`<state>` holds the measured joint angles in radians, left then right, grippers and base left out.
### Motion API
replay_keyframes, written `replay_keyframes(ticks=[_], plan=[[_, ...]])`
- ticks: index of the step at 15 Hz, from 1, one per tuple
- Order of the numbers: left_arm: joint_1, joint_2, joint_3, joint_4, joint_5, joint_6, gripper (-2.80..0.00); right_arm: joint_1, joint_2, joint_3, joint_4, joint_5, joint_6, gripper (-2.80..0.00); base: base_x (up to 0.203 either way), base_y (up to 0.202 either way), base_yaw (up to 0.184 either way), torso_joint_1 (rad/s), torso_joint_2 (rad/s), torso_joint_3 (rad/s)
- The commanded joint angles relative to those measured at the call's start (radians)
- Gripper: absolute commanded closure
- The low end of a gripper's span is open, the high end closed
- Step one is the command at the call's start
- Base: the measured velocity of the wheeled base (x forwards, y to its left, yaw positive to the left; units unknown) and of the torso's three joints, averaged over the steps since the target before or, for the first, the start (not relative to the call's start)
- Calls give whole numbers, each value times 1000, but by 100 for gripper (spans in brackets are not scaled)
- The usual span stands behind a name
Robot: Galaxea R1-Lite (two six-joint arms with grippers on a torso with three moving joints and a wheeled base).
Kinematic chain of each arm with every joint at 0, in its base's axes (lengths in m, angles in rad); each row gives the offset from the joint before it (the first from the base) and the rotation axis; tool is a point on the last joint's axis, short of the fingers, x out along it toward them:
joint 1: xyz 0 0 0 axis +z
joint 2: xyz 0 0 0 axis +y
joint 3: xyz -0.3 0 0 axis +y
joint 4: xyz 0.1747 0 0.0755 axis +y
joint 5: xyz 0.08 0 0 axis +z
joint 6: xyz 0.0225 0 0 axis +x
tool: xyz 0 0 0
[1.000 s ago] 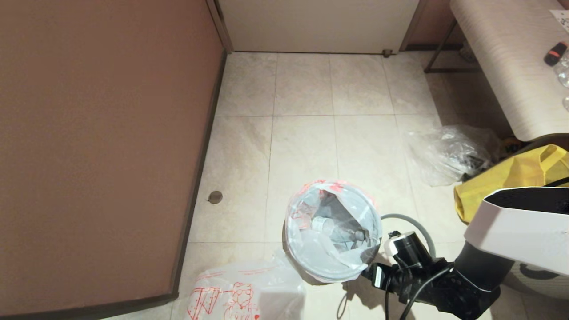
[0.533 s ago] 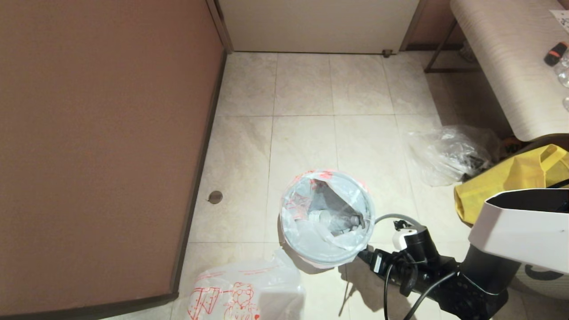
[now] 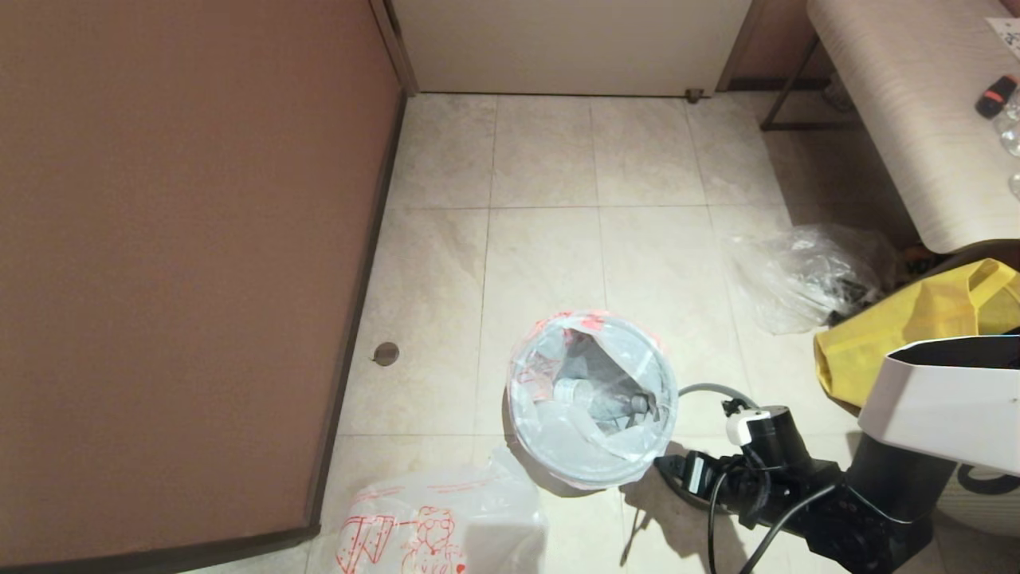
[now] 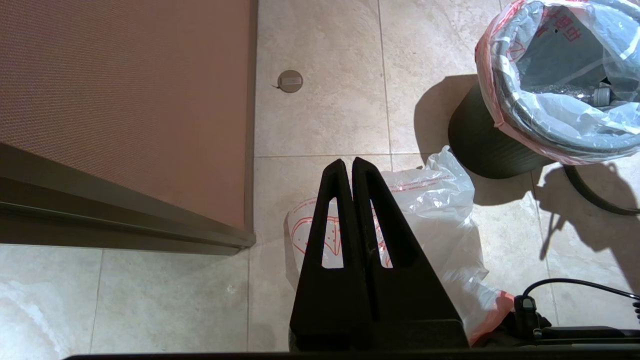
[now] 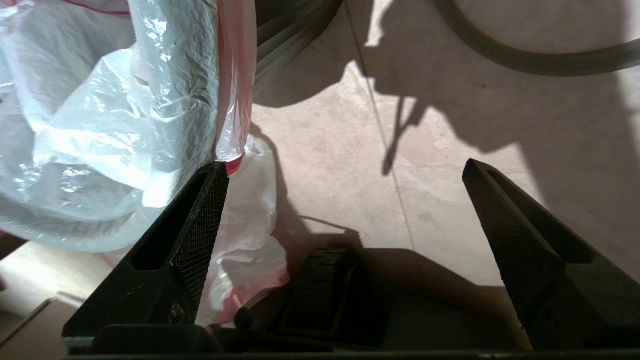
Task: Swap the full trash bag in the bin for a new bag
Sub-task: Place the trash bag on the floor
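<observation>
The black bin [image 4: 480, 145] stands on the tiled floor, lined with the full trash bag [image 3: 586, 434]. The bag is milky white with orange-red edges folded over the rim, and a bottle [image 3: 594, 395] lies inside. The bin's grey hoop [image 3: 709, 389] lies on the floor just right of the bin. My right gripper [image 3: 669, 470] is open beside the bin's near right side. One finger [image 5: 200, 225] sits against the bag's hanging edge [image 5: 225, 100], and mostly bare floor shows between the fingers. The new bag [image 3: 438, 526], printed in red, lies near left. My left gripper [image 4: 348, 162] hovers shut above it.
A tall brown panel [image 3: 183, 263] walls off the left side, with a round floor stop [image 3: 386, 353] near its foot. At the right are a clear crinkled bag [image 3: 805, 275], a yellow tote [image 3: 916, 319] and a table [image 3: 916, 104]. Open tiles lie beyond the bin.
The bin with its bag has shifted a little farther from me. My right gripper has drawn back to the right, off the bin's rim. The new bag has not moved.
</observation>
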<state>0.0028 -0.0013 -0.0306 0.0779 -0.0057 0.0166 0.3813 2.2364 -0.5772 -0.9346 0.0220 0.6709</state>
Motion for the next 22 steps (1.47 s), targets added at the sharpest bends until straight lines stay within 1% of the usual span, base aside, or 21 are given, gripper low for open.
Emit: replay_keyframes(ticks=[1,4,7,10,14,16,19,20,21,22], plan=[[0,1,0,0,0,0,0,-7,-12,3,-4,16,5,-280,0,0,0,0,0,0],[0,1,0,0,0,0,0,-3,1,0,0,15,-7,-280,0,0,0,0,0,0],[0,1,0,0,0,0,0,2,19,0,-1,13,-52,-280,0,0,0,0,0,0],[0,1,0,0,0,0,0,6,32,-3,-4,6,-70,-280,0,0,0,0,0,0],[0,1,0,0,0,0,0,21,65,-14,-9,-60,-92,-280,0,0,0,0,0,0],[0,1,0,0,0,0,0,21,64,-16,-15,-68,-91,-280,0,0,0,0,0,0],[0,1,0,0,0,0,0,16,56,46,-118,-41,-88,-280,0,0,0,0,0,0],[0,1,0,0,0,0,0,9,50,92,-175,-7,-99,-280,0,0,0,0,0,0],[0,1,0,0,0,0,0,-12,45,126,-244,52,-126,-280,0,0,0,0,0,0],[0,1,0,0,0,0,0,-26,55,133,-284,75,-138,-280,0,0,0,0,0,0]])
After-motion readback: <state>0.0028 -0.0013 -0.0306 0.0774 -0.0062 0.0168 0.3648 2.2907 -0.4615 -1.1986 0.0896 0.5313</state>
